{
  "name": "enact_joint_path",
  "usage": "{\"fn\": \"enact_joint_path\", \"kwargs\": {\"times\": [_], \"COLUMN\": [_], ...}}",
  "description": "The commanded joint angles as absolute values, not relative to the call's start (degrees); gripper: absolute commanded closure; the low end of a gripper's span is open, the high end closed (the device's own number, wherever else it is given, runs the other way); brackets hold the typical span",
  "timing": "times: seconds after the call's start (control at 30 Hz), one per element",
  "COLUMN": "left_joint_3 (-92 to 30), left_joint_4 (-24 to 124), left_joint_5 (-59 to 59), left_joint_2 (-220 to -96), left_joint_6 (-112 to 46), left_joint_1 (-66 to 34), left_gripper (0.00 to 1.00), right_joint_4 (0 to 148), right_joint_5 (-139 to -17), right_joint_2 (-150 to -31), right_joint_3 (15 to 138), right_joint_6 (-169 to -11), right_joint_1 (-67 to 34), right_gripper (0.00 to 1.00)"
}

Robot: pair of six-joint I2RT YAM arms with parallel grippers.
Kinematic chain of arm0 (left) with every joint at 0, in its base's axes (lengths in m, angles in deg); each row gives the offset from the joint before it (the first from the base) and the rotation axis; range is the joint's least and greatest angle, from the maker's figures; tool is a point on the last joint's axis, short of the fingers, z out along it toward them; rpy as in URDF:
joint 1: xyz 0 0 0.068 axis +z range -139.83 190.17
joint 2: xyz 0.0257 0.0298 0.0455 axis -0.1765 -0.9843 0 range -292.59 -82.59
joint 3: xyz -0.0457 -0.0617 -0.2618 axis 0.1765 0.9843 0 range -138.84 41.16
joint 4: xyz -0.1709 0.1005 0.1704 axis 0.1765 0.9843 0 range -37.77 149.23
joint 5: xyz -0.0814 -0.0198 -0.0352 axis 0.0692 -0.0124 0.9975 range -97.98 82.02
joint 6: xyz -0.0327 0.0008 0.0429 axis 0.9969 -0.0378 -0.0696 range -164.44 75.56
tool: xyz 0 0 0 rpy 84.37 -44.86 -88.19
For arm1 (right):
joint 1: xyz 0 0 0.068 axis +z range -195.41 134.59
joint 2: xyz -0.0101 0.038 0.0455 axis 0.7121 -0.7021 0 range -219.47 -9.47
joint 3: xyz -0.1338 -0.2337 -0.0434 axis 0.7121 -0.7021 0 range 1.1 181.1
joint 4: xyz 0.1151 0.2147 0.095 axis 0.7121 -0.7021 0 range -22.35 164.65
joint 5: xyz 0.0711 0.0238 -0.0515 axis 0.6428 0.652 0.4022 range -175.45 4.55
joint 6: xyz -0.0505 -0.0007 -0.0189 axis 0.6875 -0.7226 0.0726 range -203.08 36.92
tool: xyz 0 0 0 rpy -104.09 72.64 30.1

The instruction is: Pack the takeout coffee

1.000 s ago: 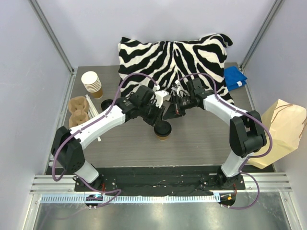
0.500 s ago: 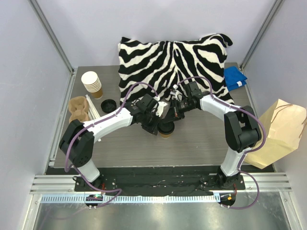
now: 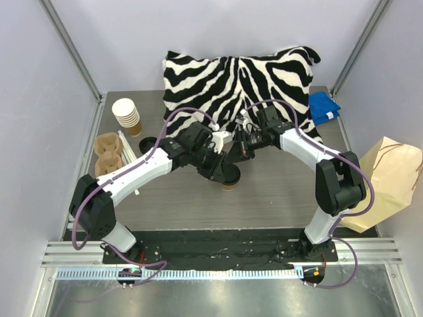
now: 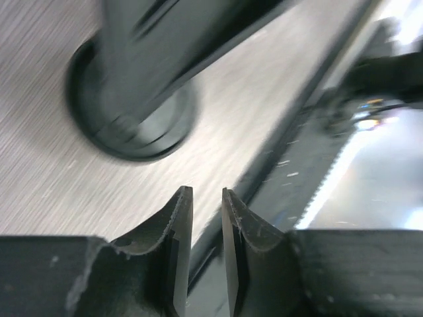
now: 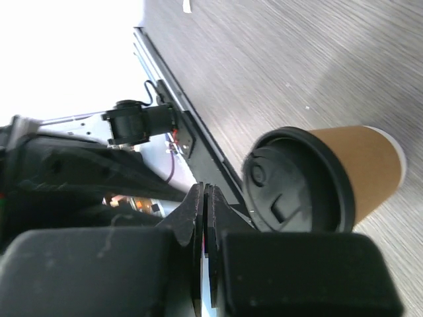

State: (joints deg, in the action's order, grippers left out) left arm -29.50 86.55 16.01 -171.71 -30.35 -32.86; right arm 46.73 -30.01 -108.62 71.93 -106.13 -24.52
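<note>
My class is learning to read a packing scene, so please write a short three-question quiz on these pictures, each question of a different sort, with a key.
1. True or false: the right tool is shut on the takeout coffee.
2. Where is the paper bag? A: on the zebra pillow. B: at the far right of the top view. C: beneath the left arm.
3. Fill in: the coffee's lid is coloured ___.
Key: 1 false; it is shut on nothing, beside the cup. 2 B. 3 black.
</note>
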Motion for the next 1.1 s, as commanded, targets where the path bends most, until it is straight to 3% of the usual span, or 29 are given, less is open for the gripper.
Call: {"fn": "enact_joint_path", "kwargs": {"times": [0.0, 0.33, 0.63, 1.07], "left_joint_3": [-34.25, -26.61, -23.01, -24.15], "left_joint_4": [80.73, 62.52, 65.05, 66.38], "left_joint_5": [27.78, 35.18, 33.34, 32.37], "left_joint_2": [-171.17, -179.35, -185.50, -185.86], "left_joint_6": [-23.36, -7.79, -8.31, -9.10], "left_joint_1": [-32.55, -27.64, -25.17, -25.08], "left_gripper": [0.71, 0.78, 0.91, 0.93], "right_joint_4": [49.42, 50.74, 51.36, 49.78], "right_joint_5": [-27.18, -27.44, -27.01, -26.30], "right_joint_2": [-106.93, -111.06, -115.47, -106.06], "right_joint_3": [72.56, 70.72, 68.24, 73.97], "right_joint_6": [-108.13, -107.17, -106.89, -111.12], "right_joint_1": [-25.37, -25.81, -26.42, -27.83], "right_gripper": [0.96, 0.96, 0.97, 0.96]}}
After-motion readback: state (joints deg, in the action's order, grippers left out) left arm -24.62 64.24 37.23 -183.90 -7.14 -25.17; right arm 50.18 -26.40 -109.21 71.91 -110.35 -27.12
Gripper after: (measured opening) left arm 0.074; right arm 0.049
